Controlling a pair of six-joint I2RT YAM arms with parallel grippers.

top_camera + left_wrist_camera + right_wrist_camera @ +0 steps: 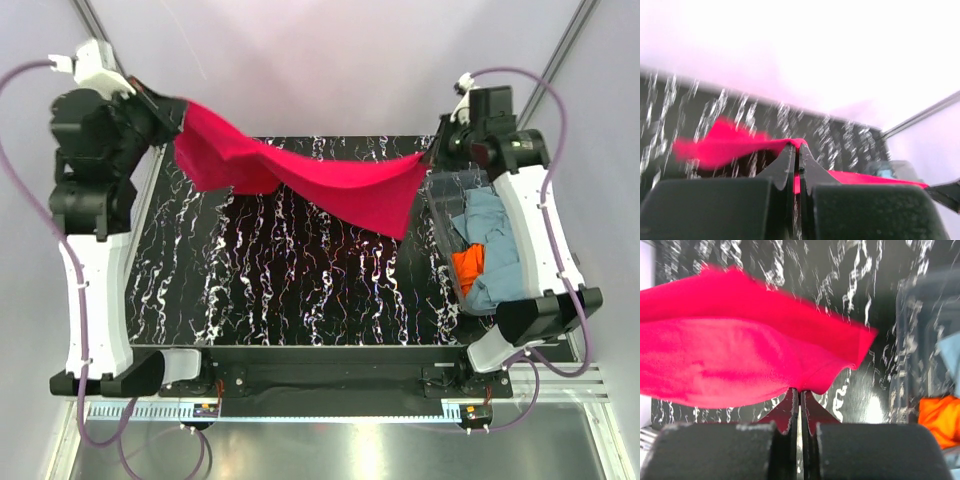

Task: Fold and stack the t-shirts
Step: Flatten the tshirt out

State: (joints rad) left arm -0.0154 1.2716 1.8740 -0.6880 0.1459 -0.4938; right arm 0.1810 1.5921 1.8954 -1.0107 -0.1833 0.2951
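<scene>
Shows the red t-shirt [300, 180] slung in the air above the black marbled table [300, 300], pinched at 1 end by the left gripper [172, 112] near the far-left corner and at the other by the right gripper [432, 157] near the far-right corner, both pincers clamped on the cloth, the middle sagging and a loose flap hanging toward the tabletop. Leaves the grey-blue t-shirt [495, 225] and the orange t-shirt [467, 265] bunched in the clear tub [440, 215] at the right edge, neither yet folded. Reads as the spreading step, early in the task. To do it well: keep both pinches firm, draw the 2 held points apart to take out the sag, then lower evenly, landing the hanging edge first and laying it flat without creases; keep the right end off the tub wall standing just beside that gripper. From above, gives the whole span of cloth and the tub's contents, but hides the fingertips. From the left wrist, though blurred, confirms the fingers [782, 165] pressed together with a sliver of red between them. From the right wrist, shows the pincer closed at the shirt's lower edge, what looks like a doubled layer of cloth not apparent from above, and the tub at far right
</scene>
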